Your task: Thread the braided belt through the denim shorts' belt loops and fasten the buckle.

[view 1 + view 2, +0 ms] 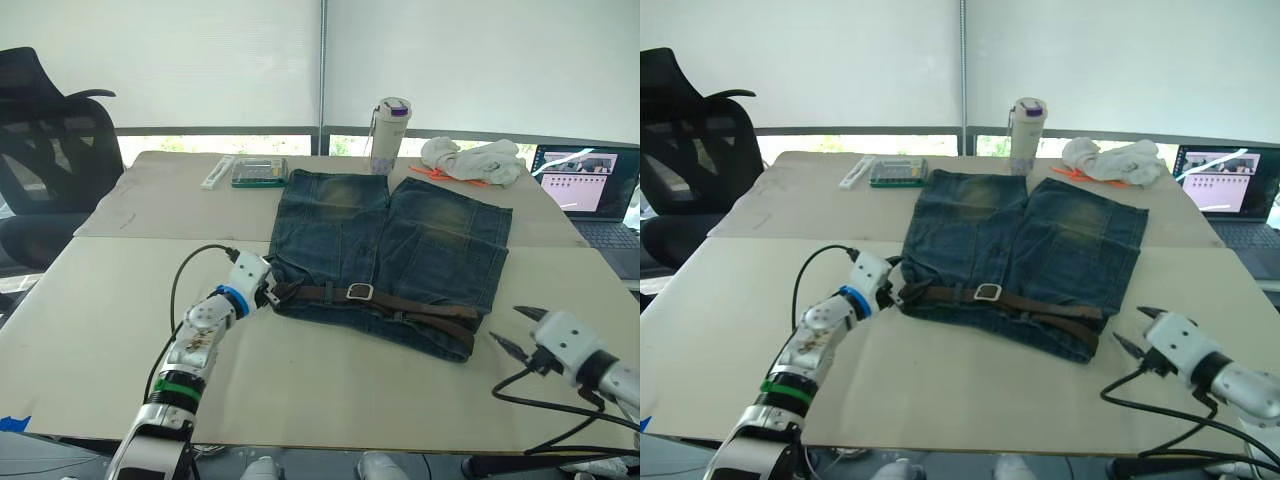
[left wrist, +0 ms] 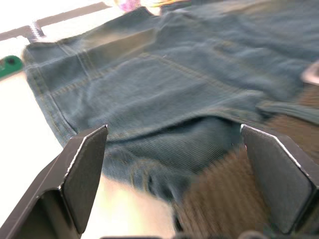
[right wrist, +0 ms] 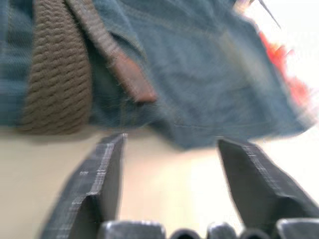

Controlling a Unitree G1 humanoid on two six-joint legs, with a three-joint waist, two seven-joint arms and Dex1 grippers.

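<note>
So my left gripper (image 1: 268, 292) is moving at the waistband corner of the denim shorts (image 1: 395, 250), fingers (image 2: 84, 177) spread wide apart and holding nothing. The denim edge and the near end of the braided belt (image 1: 400, 302) sit right between them, the brown weave just inside one finger. The belt already runs along the waistband and the buckle (image 1: 360, 292) lies partway along it, past my left fingertips. I can't tell from here how many belt loops it actually goes through, or whether the prong is seated.

My right gripper (image 1: 512, 330) hangs over bare bench (image 1: 330, 390) just short of the other waistband corner, fingers (image 3: 94, 184) also apart and empty, with the belt's far end lying just beyond the tips.

My guess: threading is mostly done and I'm at the tidy-up or fasten stage. Next move probably means closing the left fingers on the strap end without grabbing denim too.
</note>
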